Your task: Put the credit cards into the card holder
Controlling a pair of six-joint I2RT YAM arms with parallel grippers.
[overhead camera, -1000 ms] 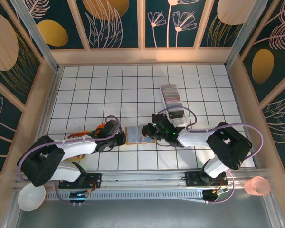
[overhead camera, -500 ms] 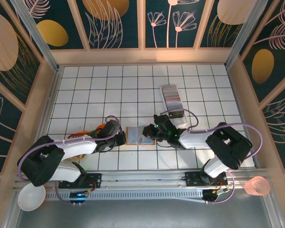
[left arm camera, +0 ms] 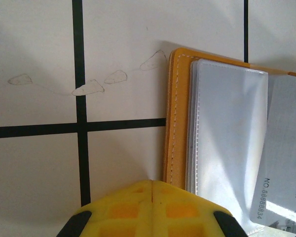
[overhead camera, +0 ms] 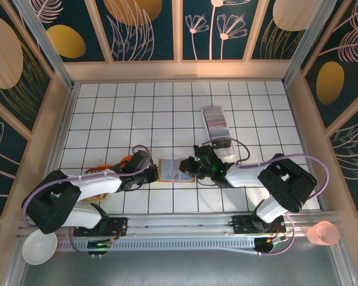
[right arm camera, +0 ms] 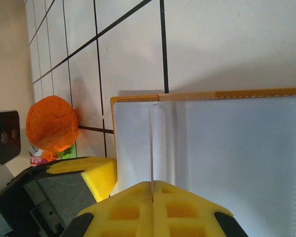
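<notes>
Left wrist: credit card (left arm camera: 286,158) reads "NEW CENTURY".

White gridded table (overhead camera: 107,107). Card holder (overhead camera: 170,170) lies open near centre, pale inside up. Clear tray (overhead camera: 225,149) on the far right, credit cards (overhead camera: 215,118) on edge inside. Orange lump (right arm camera: 52,123) (identity unclear) sits left of the holder.

Card holder (left arm camera: 227,138) cut off right, bottom; card (left arm camera: 286,158) print partly cropped.
</notes>
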